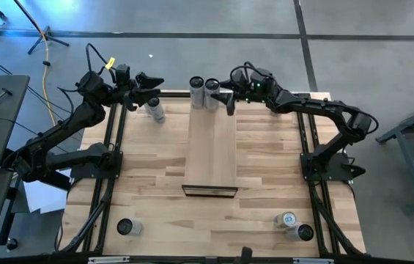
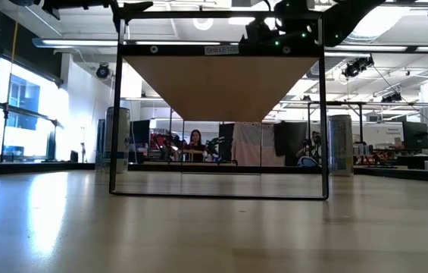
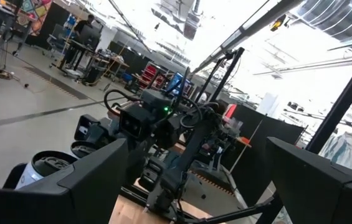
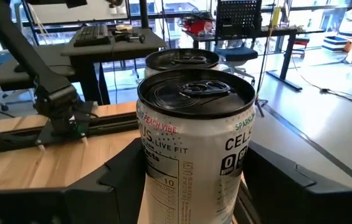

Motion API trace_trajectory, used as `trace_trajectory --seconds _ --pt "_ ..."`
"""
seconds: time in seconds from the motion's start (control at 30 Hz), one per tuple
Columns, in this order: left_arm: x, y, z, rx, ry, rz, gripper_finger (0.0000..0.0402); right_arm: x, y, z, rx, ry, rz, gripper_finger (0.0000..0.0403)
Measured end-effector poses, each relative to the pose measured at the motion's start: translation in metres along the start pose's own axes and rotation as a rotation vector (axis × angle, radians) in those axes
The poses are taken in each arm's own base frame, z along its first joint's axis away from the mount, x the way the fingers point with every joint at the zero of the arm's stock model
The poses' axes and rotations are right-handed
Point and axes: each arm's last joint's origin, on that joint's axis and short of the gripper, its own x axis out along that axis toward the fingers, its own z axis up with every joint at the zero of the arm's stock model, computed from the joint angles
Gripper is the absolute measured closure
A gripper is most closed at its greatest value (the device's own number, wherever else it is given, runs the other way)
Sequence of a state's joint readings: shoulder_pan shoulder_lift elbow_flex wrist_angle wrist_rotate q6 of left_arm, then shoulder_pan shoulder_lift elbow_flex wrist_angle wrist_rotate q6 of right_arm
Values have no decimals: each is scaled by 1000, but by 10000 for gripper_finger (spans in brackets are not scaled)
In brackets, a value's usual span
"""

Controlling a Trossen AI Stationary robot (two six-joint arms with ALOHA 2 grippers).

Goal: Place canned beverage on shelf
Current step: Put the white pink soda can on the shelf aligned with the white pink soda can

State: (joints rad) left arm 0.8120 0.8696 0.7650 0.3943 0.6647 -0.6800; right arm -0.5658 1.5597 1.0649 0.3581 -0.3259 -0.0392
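Note:
The shelf is a long pale board running down the table's middle. Two silver cans stand together at its far end. My right gripper is part open at the right-hand can, which fills the right wrist view, with the other can just behind it. At the far left my left gripper is raised and open, holding nothing. A third can stands on the table close by it, and the tops of the other two show in the left wrist view. My right gripper has its two fingers at the can's side wall, not yet closed on it, a little below the rim. The fingers come in about level from the table's right side. The can stays upright, top up. Its bottom is hidden, so whether it rests on the shelf does not show.
Three more cans stand near the table's front edge: one at the left and two at the right. Black frame rails run along both sides of the table. The shelf's near half is bare wood.

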Motion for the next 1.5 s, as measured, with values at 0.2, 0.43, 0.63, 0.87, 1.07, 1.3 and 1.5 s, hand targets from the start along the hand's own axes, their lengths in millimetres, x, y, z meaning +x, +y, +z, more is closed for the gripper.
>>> trace_trajectory --seconds 0.2,0.43,0.63,0.87,1.07,1.3,1.5 --pt "0 0 0 0 0 0 55 -1 -3 0 -8 -3 -9 184" --pt "0 0 0 0 0 0 55 -1 -4 0 -14 -3 -25 145" --pt "0 0 0 1 0 -1 55 -2 -4 2 -18 -15 -36 123" --pt "0 0 0 1 1 -1 55 -1 -2 2 -34 -13 -31 121" --pt "0 0 0 0 1 -1 55 -1 -1 2 -51 -9 -29 121" --pt "0 0 0 1 1 -1 55 -1 -1 -1 -41 12 -28 120" --pt "0 0 0 1 2 -1 55 -5 -2 2 -4 26 -8 120"
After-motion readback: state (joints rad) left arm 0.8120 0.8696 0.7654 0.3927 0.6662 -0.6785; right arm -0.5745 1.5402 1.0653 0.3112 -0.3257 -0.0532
